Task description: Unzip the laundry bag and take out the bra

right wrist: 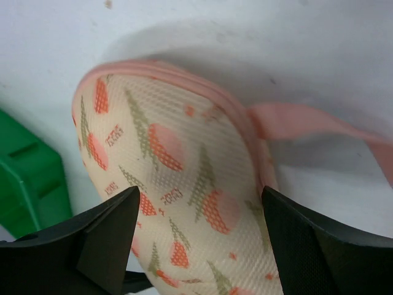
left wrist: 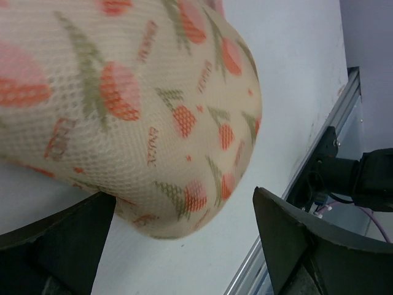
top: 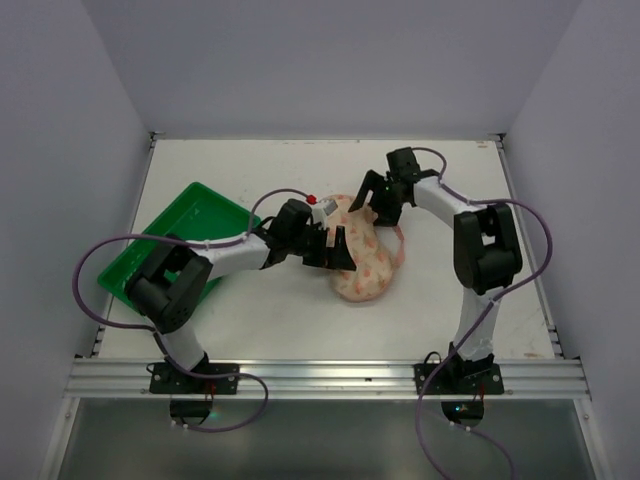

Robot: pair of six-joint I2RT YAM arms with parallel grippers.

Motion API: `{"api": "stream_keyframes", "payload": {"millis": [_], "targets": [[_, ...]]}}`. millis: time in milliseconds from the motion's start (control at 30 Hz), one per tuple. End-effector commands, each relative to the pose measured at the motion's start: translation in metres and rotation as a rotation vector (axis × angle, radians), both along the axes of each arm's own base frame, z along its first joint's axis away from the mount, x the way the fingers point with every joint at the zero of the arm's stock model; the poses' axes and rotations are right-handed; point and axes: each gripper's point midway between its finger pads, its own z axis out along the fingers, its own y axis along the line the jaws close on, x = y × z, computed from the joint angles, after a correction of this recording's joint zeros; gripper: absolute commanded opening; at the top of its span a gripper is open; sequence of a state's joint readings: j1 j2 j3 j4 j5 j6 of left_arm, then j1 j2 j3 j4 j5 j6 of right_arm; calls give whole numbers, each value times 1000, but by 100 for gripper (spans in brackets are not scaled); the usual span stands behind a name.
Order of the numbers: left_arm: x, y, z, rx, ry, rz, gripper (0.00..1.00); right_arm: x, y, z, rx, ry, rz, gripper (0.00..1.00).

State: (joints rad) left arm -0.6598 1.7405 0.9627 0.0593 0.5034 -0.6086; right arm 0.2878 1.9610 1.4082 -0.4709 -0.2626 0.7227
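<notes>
The laundry bag [top: 365, 262], a cream-peach printed pouch with pink zip edging, lies on the white table mid-scene, its pink loop strap [top: 400, 240] at its right side. It fills the left wrist view [left wrist: 135, 92] and the right wrist view [right wrist: 184, 190], where the strap [right wrist: 307, 123] trails right. My left gripper [top: 338, 250] is open at the bag's left side, low over the table. My right gripper [top: 375, 197] is open just above the bag's far end, jaws either side of it. The bag looks zipped shut. The bra is hidden.
A green plastic tray [top: 170, 245] sits at the left of the table, partly under the left arm; its corner shows in the right wrist view [right wrist: 27, 184]. The table's metal front rail [left wrist: 319, 160] and the right arm's base lie close beyond the bag.
</notes>
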Motion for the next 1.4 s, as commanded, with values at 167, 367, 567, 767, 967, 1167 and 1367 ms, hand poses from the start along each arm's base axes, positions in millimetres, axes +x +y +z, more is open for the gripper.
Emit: {"api": "stream_keyframes", "payload": {"millis": [167, 367, 567, 767, 967, 1167, 1367], "targets": [[3, -8, 45, -87, -106, 46, 97, 49, 34, 75, 101, -190, 158, 87], [4, 13, 29, -57, 12, 214, 97, 31, -18, 114, -103, -318, 37, 91], [2, 16, 26, -108, 60, 295, 96, -34, -54, 121, -165, -392, -11, 95], [5, 1, 25, -262, 101, 332, 94, -102, -68, 121, -102, -485, -22, 99], [11, -16, 10, -283, 92, 321, 88, -146, -69, 108, -28, -561, 12, 99], [9, -23, -18, -266, 132, 350, 79, -166, -68, 97, 12, -593, 41, 99], [10, -33, -20, -289, 127, 347, 61, -176, -52, 83, 92, -576, 100, 97]]}}
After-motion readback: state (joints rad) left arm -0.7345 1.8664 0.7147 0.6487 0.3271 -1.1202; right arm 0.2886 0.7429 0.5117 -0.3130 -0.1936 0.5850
